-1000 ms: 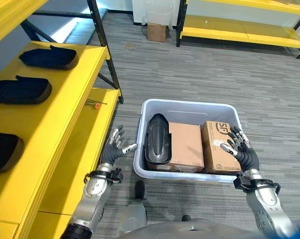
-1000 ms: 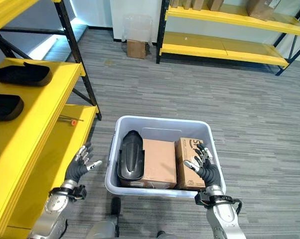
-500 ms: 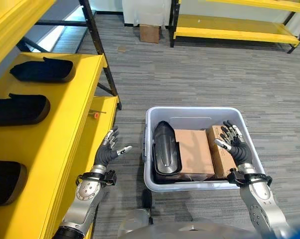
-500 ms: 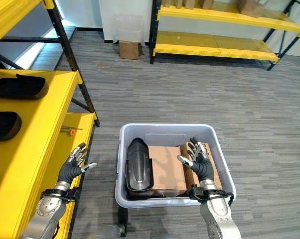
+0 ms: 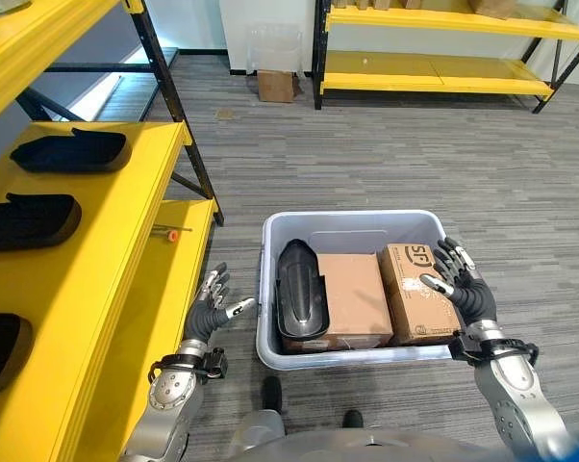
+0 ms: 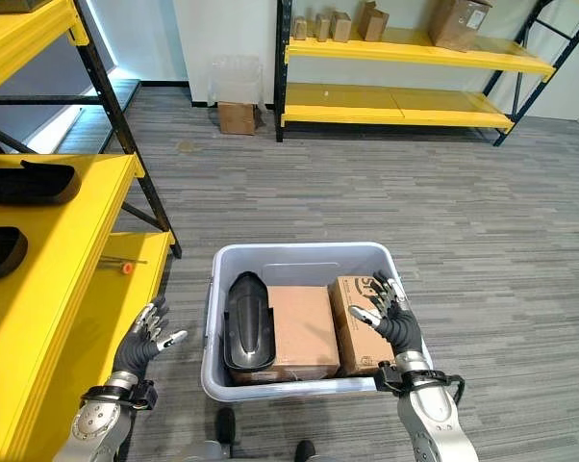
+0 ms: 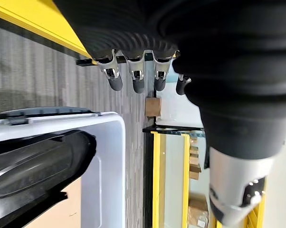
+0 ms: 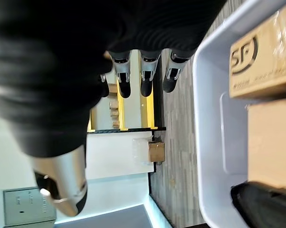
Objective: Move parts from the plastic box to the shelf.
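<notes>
Centrally, low in the frame, the box sits on the grey floor, holding one black part against its left wall and two cartons: a large carton in the middle and a small carton at the right. The left hand hovers outside the box's left wall, fingers spread and holding nothing. The right hand hangs over the box's right rim, just above the small carton, fingers likewise apart and empty. The shelf fills the left of the frame; three black parts already lie on its upper deck, one at upper left, one at mid left, one at lower left. A small orange-tipped tool lies on the lower deck.

The step in hand appears to be the reach for the remaining part. A good reach would bring the left hand over the near wall, not through it, and close around the part's narrow middle, since the glossy curved shell looks likely to slip. The part lies on top of the large carton's left side, so a straight upward lift should keep it clear before the swing toward the shelf.
</notes>
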{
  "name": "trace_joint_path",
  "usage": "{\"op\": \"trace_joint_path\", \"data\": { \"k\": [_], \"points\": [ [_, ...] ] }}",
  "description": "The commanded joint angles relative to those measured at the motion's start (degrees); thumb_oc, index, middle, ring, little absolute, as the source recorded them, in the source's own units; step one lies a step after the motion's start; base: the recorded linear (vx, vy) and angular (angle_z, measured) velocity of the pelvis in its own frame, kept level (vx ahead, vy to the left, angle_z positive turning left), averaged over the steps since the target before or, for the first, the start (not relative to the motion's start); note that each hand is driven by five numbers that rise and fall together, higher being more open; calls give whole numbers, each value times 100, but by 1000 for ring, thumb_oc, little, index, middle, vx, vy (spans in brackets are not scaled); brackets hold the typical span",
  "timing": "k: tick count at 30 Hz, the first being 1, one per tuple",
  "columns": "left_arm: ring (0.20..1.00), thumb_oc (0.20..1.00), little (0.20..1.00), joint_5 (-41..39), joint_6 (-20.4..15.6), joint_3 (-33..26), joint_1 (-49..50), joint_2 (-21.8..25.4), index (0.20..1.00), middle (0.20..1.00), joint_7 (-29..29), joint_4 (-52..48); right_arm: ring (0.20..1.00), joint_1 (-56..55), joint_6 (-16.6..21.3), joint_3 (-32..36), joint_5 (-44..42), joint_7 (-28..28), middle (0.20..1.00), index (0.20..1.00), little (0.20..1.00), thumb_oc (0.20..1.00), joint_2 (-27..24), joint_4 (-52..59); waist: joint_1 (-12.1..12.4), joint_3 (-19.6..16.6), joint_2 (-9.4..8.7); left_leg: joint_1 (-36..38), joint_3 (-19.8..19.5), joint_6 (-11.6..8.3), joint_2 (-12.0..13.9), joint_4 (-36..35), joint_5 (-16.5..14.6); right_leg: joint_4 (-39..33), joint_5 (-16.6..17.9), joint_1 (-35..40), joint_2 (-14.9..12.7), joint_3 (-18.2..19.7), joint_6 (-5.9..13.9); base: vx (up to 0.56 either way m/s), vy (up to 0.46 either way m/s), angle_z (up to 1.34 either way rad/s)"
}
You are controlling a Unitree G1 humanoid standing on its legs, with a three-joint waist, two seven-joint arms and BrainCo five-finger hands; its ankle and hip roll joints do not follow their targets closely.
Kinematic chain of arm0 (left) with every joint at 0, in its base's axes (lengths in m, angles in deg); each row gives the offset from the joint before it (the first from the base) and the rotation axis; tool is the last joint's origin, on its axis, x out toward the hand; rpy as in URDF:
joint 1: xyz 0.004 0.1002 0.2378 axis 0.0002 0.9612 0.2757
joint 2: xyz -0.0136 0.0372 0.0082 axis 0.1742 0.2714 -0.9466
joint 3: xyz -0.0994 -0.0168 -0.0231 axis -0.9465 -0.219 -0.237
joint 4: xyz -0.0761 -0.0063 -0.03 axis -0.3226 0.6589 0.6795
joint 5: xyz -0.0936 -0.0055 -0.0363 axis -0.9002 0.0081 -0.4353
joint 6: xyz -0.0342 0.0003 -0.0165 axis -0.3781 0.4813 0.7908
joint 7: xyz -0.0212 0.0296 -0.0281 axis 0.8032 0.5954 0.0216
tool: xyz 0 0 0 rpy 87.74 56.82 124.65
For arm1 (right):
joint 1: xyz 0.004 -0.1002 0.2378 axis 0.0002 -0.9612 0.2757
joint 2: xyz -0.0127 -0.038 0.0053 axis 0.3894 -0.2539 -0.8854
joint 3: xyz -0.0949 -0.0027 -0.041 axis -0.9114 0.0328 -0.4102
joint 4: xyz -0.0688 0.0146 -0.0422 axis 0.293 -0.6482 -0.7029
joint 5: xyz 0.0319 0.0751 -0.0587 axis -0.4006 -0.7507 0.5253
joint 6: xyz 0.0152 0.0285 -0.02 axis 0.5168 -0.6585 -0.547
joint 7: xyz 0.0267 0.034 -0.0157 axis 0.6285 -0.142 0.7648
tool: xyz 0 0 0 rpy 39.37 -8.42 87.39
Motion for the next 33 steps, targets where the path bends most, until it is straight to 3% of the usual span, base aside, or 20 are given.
{"op": "trace_joint_path", "data": {
  "k": [1, 4, 6, 8, 10, 11, 16, 23, 30, 33],
  "points": [
    [1000, 1000, 1000, -14, -216, -83, -417, 131, 1000, 1000, -108, -170, 1000, 179, 314, 394, -121, 56, 1000, 1000, 1000, 1000, -159, 417, -54, 266, -96, -358, -210, -257, 151, 658, -151, 645, -411, -218, -107, -144, 38, -111, -114, 35],
    [1000, 1000, 1000, 56, -244, -76, -449, 126, 1000, 1000, -128, -208, 1000, 148, 353, 493, -99, 73, 1000, 1000, 1000, 1000, -280, 432, -90, 374, -131, -526, -416, -326, 212, 1102, -304, 820, -454, -334, -141, -172, -22, -80, -52, 37],
    [1000, 1000, 1000, 45, -242, -79, -458, 129, 1000, 1000, -130, -273, 1000, 163, 383, 488, -104, 28, 1000, 1000, 1000, 1000, -290, 416, -123, 373, -156, -337, -540, -387, 695, 1044, -167, 981, -466, -440, -231, -61, 17, -29, 57, -3],
    [1000, 1000, 1000, 32, -227, -92, -489, 149, 1000, 1000, -119, -295, 1000, 211, 386, 439, -133, 9, 1000, 1000, 1000, 1000, -280, 407, -131, 362, -99, -174, -682, -445, 1001, 865, 116, 1090, -492, -549, -286, -18, 81, 35, 126, -33],
    [1000, 1000, 1000, 35, -235, -113, -509, 155, 1000, 1000, -104, -310, 1000, 250, 388, 410, -171, 17, 1000, 1000, 1000, 1000, -271, 407, -129, 342, -44, -104, -840, -461, 989, 733, 101, 1112, -509, -592, -300, 21, 130, 60, 118, -11],
    [1000, 1000, 1000, -29, -269, -134, -517, 134, 1000, 1000, -114, -310, 1000, 300, 380, 353, -206, 67, 1000, 1000, 1000, 1000, -275, 445, -152, 268, 64, 24, -853, -499, 901, 537, -126, 1068, -507, -557, -333, 107, 184, 91, 156, 4],
    [1000, 1000, 1000, 57, -353, -141, -606, 281, 1000, 1000, -120, -428, 1000, 321, 374, 311, -209, 66, 1000, 1000, 1000, 1000, -192, 478, -179, 267, 166, 90, -463, -461, 701, 590, -490, 892, -360, -464, -633, 190, 305, 68, 208, -6],
    [1000, 1000, 1000, 289, -486, 189, -1435, 535, 1000, 1000, 84, -580, 1000, 433, 409, 255, -224, -28, 1000, 1000, 1000, 1000, -152, 555, -334, 454, 18, -208, -222, -395, 479, 801, -712, 847, -162, -781, -925, 320, 473, -28, 142, -12],
    [1000, 1000, 1000, 481, -555, 674, -2290, 535, 1000, 1000, 366, -665, 1000, 810, 545, 89, -224, -272, 1000, 1000, 1000, 1000, -146, 731, -439, 828, -119, -615, -136, -400, 525, 992, -700, 978, -50, -1300, -879, 465, 478, -111, -4, -10],
    [1000, 1000, 1000, 779, -627, 964, -2905, 472, 1000, 1000, 697, -634, 1000, 1174, 665, -47, -36, -523, 1000, 1000, 1000, 1000, -152, 874, -519, 1149, -221, -910, -23, -412, 619, 1112, -685, 1190, 16, -1820, -769, 650, 461, -145, -36, -24]
  ]
}}
